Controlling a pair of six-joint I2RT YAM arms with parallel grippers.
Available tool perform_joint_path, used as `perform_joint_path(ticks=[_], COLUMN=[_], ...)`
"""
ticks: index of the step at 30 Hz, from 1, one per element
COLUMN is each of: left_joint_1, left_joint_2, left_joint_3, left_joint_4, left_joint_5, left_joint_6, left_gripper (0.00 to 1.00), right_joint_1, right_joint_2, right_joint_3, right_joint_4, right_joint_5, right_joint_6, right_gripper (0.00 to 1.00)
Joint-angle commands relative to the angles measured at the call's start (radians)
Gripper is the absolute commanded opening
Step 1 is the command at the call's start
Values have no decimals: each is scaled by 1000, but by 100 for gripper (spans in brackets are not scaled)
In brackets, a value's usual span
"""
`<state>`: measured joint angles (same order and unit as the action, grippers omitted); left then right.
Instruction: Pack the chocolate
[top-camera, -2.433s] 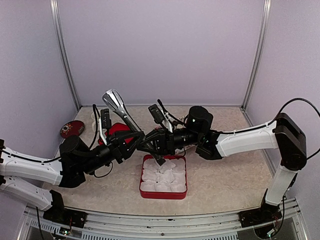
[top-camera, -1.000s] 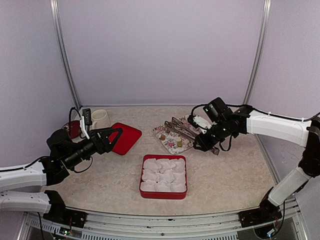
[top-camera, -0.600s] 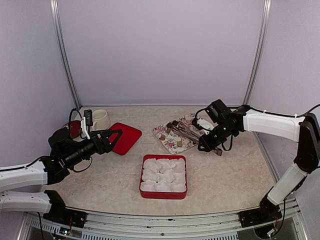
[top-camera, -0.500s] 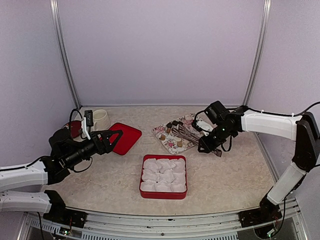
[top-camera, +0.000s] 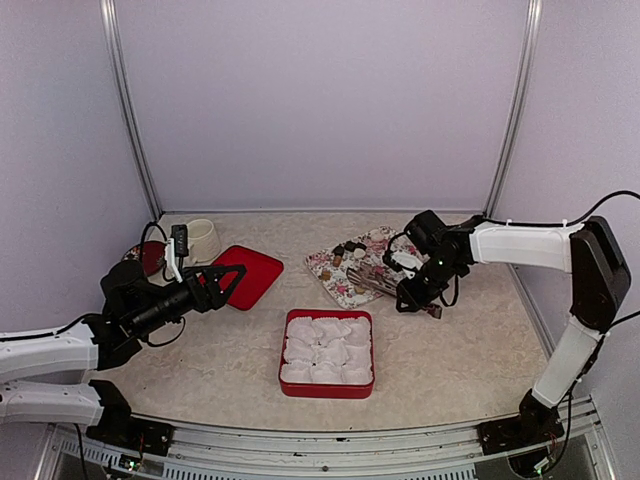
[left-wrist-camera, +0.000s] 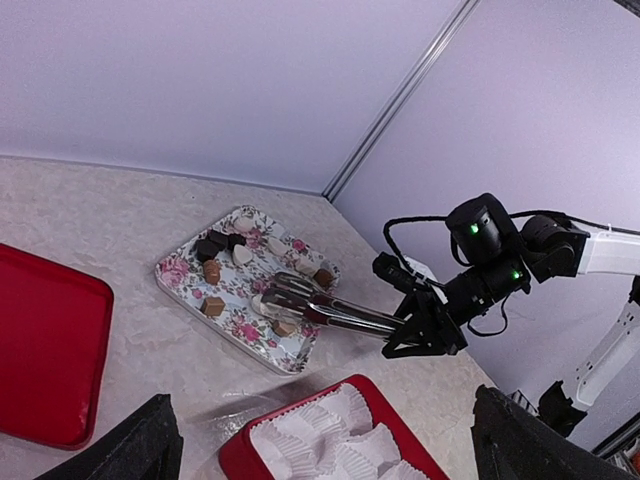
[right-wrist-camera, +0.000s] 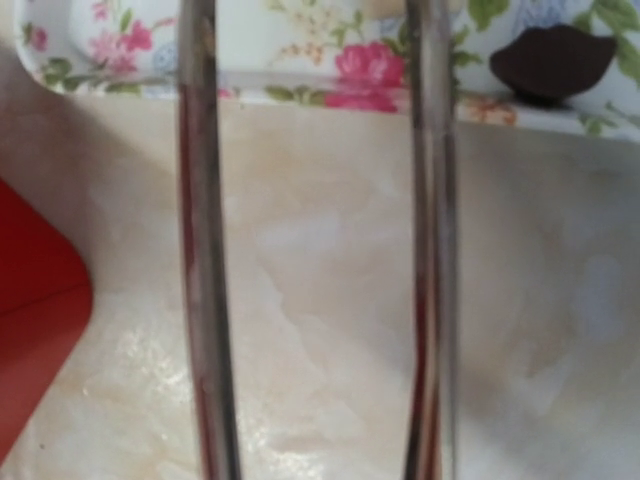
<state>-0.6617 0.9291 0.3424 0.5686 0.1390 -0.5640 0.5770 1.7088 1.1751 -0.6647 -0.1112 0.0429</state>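
Observation:
The chocolate (top-camera: 345, 249) is several small dark and tan pieces on a floral tray (top-camera: 330, 270); the left wrist view shows them (left-wrist-camera: 212, 272) spread over the tray (left-wrist-camera: 180, 283). One dark piece (right-wrist-camera: 552, 58) sits by the tray rim in the right wrist view. My right gripper (top-camera: 414, 293) is shut on the handle end of metal tongs (top-camera: 378, 284), whose tips rest over the tray's near side. The two tong arms (right-wrist-camera: 205, 250) run up the right wrist view. My left gripper (top-camera: 228, 283) hangs open and empty at the left, over the red lid.
A red box (top-camera: 327, 382) lined with white paper cups (top-camera: 326, 350) sits at front centre. A red lid (top-camera: 252, 272) lies left of the tray. A cream cup (top-camera: 201, 238) and a small round dark red object (top-camera: 141, 257) stand at the back left.
Both arms have left the middle of the table, where they were crossed over the box. In the last few seconds the right wrist turned and brought the tongs low over the tray's near side.

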Motion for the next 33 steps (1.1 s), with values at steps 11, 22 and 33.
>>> perform_joint_path(ticks=[11,22,33], left_joint_1=[48,76,98], left_joint_2=[21,31,37], left_joint_3=[-23,-36,-45], left_joint_4=[64,93,106], left_joint_5=[58,85,101], left_joint_6=[-12,-22,-25], left_gripper=[99,99,99], right_joint_1=[-25,-49,-69], right_joint_2=[63,85,111], right_joint_3=[88,109,145], right_joint_4=[-46,-69,-86], right_joint_5=[-2,9,-11], right_joint_6=[-34,-46,-67], right_gripper=[35,31,26])
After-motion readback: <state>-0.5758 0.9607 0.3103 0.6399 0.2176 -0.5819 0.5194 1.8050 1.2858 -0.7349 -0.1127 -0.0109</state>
